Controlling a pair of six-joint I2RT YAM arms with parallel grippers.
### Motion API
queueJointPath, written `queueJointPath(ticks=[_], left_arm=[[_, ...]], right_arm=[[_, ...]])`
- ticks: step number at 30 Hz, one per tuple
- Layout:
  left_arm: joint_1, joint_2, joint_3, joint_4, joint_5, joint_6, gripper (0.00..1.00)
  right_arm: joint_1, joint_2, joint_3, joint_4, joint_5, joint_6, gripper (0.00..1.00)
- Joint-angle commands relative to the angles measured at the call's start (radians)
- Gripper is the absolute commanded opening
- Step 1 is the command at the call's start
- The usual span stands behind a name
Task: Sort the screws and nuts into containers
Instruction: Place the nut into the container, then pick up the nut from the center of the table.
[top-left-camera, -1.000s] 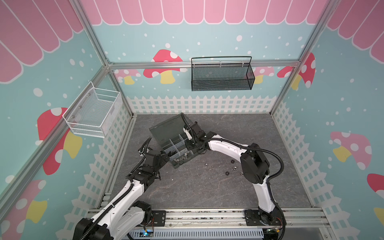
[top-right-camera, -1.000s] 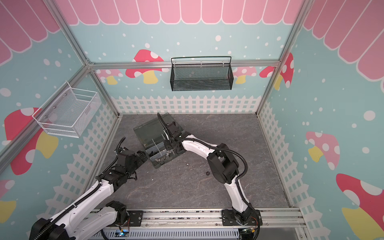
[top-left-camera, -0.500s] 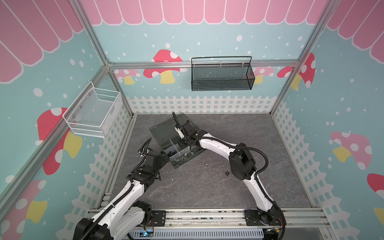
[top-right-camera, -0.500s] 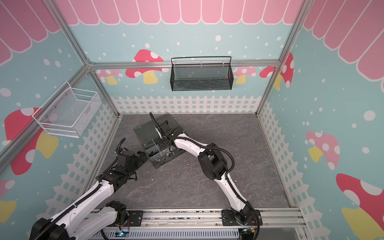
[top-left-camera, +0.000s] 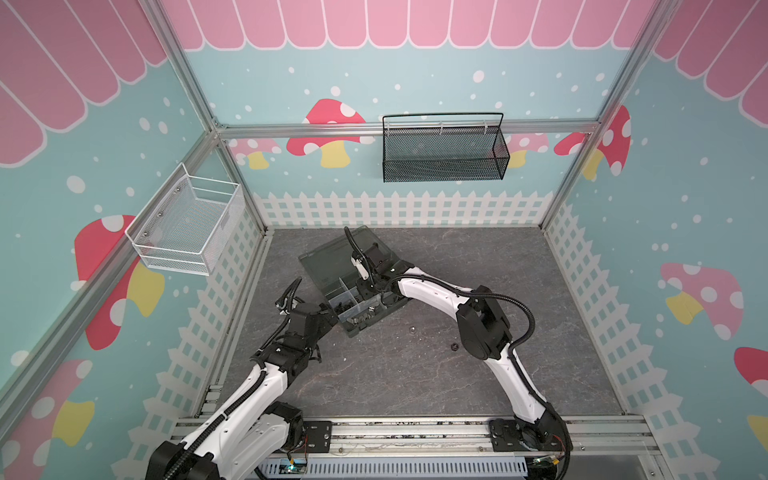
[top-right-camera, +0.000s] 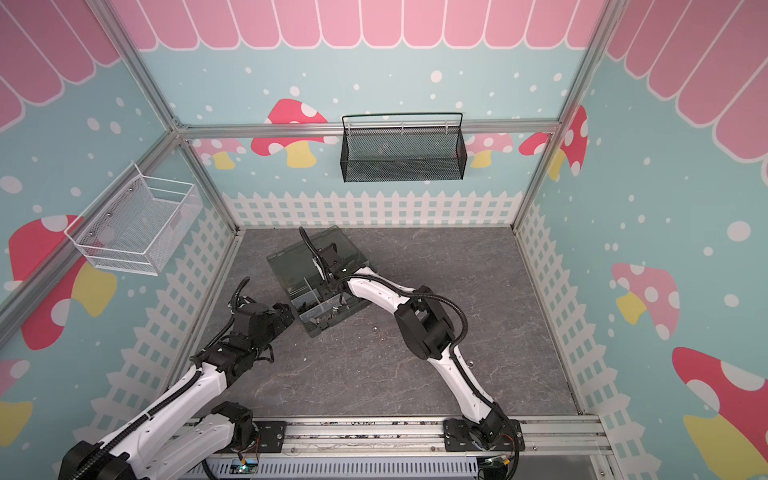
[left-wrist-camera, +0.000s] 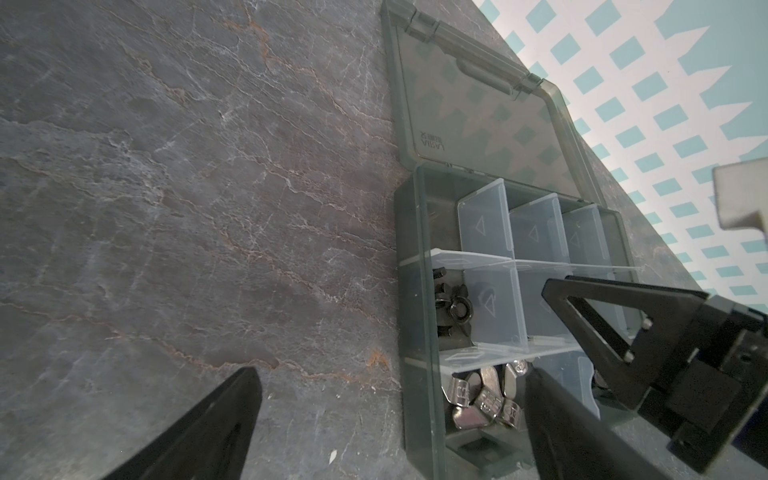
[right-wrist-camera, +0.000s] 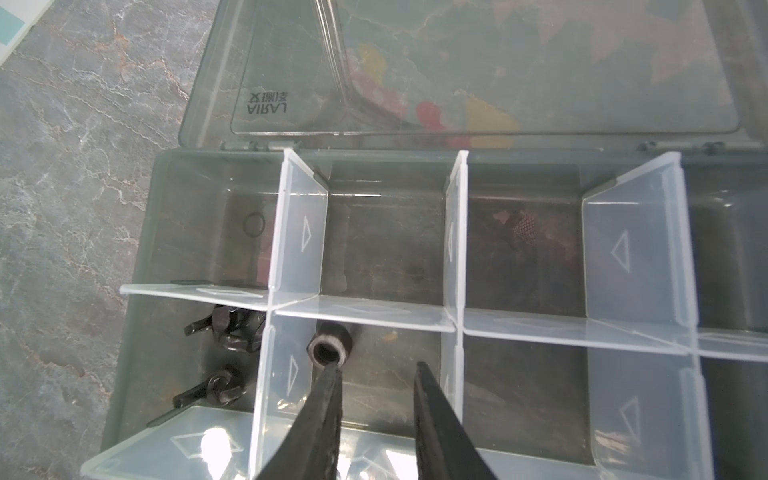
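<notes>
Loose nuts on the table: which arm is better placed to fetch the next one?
Probably the right: the loose nuts lie beside its elbow, and its gripper has open jaws, nut released. The left gripper sits beside the box.

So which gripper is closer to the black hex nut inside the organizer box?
Right. The right gripper is over the black hex nut, one fingertip at its rim. The left gripper waits outside the organizer box, beside its wall.

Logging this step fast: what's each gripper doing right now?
Left gripper: open, holding nothing, beside the organizer box.
Right gripper: open, over a compartment; black hex nut at one fingertip, not clamped.
</notes>
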Motion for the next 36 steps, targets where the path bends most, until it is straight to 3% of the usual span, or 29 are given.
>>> queueJointPath(ticks=[1, 7, 16, 23, 27, 36], left_arm=[[0.006, -0.022, -0.016, 0.003, -0.024, -0.032, 1.00], [0.007, -0.028, -0.016, 0.004, -0.050, -0.033, 1.00], [0.007, -0.024, -0.022, 0.007, -0.046, -0.033, 1.00], [0.008, -0.001, -0.024, 0.025, -0.038, -0.018, 1.00], [0.008, 0.033, -0.019, 0.043, 0.001, -0.019, 1.00], [0.010, 0.078, -0.023, 0.070, 0.022, -0.028, 1.00]], right_arm=[[0.005, -0.039, 0.001, -0.032, 0.025, 0.010, 0.32], [0.004, -0.174, -0.134, -0.044, 0.081, 0.081, 0.31], [-0.001, -0.482, -0.490, -0.103, 0.192, 0.268, 0.32], [-0.026, -0.704, -0.776, -0.189, 0.175, 0.444, 0.38], [-0.050, -0.788, -0.918, -0.208, 0.122, 0.502, 0.47], [-0.129, -0.863, -1.095, -0.211, 0.024, 0.512, 0.56]])
